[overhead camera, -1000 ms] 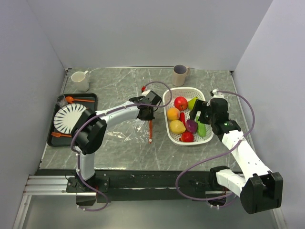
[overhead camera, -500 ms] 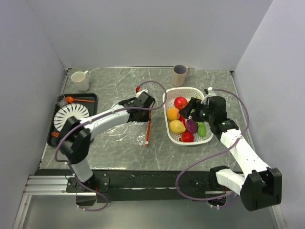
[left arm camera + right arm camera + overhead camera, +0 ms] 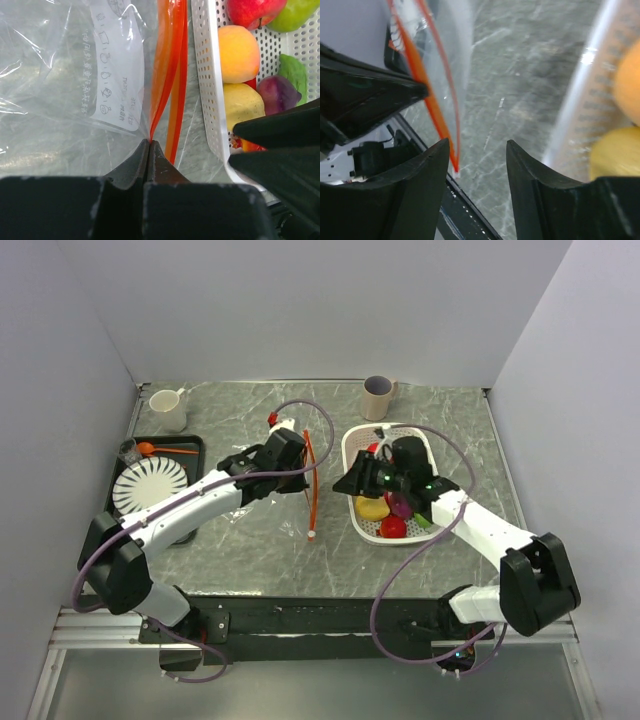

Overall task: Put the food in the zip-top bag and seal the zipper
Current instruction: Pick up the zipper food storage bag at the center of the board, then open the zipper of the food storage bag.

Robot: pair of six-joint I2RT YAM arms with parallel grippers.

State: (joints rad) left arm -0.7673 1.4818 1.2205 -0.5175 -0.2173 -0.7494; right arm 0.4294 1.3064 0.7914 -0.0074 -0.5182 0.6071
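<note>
zipper [image 3: 316, 490] runs near-to-far, pinched tight by the left gripper [image 3: 150, 145], with the right gripper [image 3: 477, 146], jaws parted and empty, just right of it.

- We see a grey marbled table [image 3: 450, 420].
- A white mug [image 3: 168, 408] stands at its far left corner, and a brownish cup [image 3: 378, 397] at the far edge.
- A black tray [image 3: 200, 455] lies on the left, a white basket [image 3: 350, 450] right of centre.
- Between them we find a clear bag [image 3: 255, 518], partly resting there.
</note>
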